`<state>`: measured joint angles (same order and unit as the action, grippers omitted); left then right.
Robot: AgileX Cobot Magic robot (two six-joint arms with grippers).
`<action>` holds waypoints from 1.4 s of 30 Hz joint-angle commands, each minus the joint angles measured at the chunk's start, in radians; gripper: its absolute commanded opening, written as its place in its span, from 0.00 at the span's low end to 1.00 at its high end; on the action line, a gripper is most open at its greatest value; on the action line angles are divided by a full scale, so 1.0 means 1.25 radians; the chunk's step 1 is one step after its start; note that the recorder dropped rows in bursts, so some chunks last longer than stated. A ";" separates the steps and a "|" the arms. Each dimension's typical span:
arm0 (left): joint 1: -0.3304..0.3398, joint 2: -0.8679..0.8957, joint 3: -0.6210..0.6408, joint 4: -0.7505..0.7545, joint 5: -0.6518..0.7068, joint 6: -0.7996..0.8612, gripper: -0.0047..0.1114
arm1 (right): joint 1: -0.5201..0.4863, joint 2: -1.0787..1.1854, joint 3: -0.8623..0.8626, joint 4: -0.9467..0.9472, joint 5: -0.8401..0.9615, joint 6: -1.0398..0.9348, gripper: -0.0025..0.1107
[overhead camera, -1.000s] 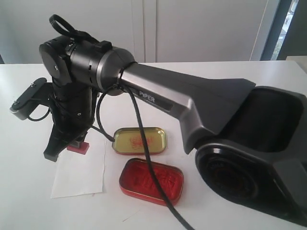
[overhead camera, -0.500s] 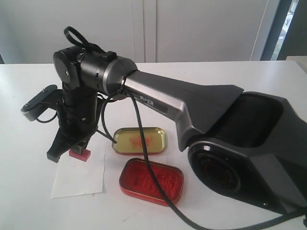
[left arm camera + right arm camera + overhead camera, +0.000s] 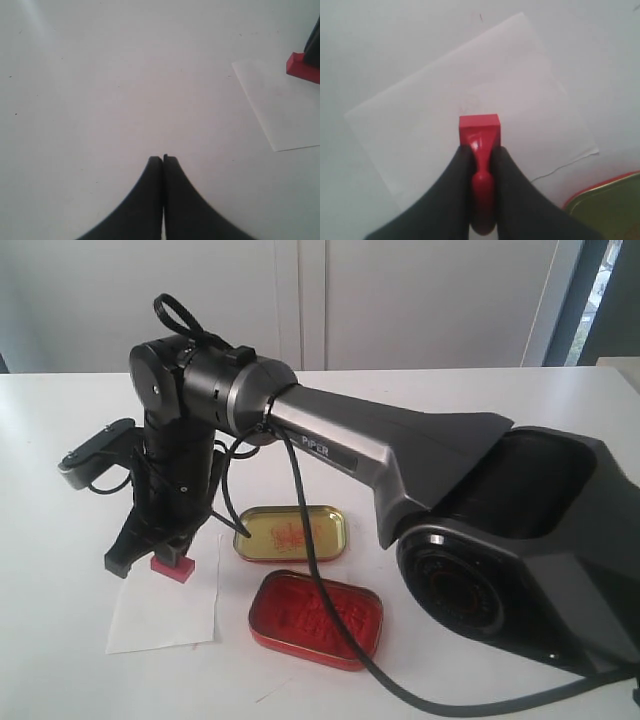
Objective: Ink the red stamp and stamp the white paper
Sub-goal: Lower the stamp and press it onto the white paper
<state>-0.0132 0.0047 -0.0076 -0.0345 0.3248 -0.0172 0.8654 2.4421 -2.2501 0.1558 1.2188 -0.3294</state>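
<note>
Open tabletop (image 3: 50, 580) lies left of the white paper (image 3: 165, 615). The right gripper (image 3: 481, 150), clamped on the red stamp (image 3: 172, 568), occupies the paper's far end. Just right, gold lid (image 3: 265, 535) and red ink tin (image 3: 290, 610) stand close, a black cable (image 3: 312, 565) draped across both

One red stamp (image 3: 172, 568), one white paper (image 3: 165, 618), apparently two tins (image 3: 290, 533) (image 3: 315, 620).

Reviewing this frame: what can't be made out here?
Underside of the red stamp: faces down toward the white paper in every view, so ink unseen.
Faint mark on the paper, right wrist view: too blurred to read.
Left wrist view: stamp cut by the frame edge.
</note>
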 commanded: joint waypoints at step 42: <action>0.001 -0.004 0.006 -0.001 0.007 -0.003 0.04 | -0.008 0.038 0.073 -0.013 0.002 0.034 0.02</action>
<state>-0.0132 0.0047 -0.0076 -0.0345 0.3248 -0.0172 0.8654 2.4503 -2.1658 0.1412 1.2188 -0.2896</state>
